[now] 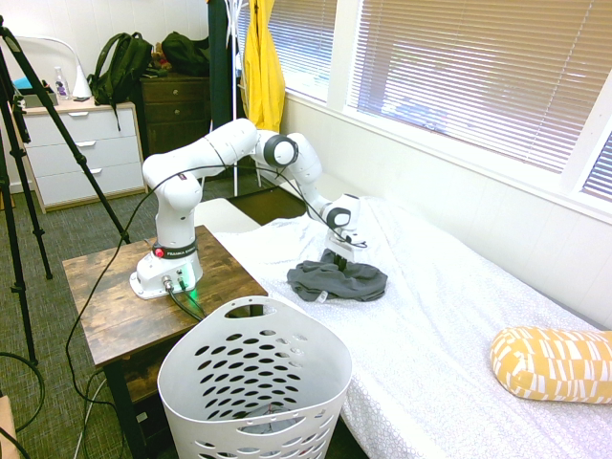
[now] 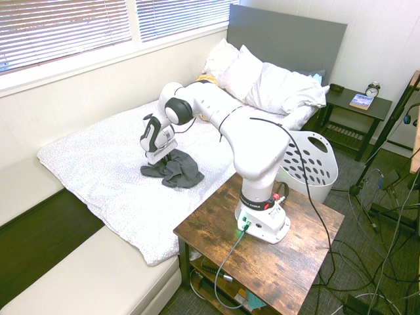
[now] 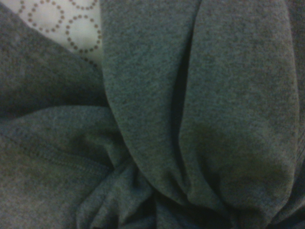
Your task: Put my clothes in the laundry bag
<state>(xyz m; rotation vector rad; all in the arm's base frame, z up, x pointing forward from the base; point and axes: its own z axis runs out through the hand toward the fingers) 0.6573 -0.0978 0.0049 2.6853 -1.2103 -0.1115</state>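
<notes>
The gripper's [image 1: 337,252] fingertips are sinking out of sight into the grey garment [image 1: 338,279] beneath it — open or shut, the folds are hiding it.

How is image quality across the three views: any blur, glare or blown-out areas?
First exterior view: sharp, the blinds bright but readable. Second exterior view: sharp, evenly daylit, the pillows near white. Wrist view: very close, soft and dim, filled by the grey garment, with a patch of ring-printed sheet.
</notes>
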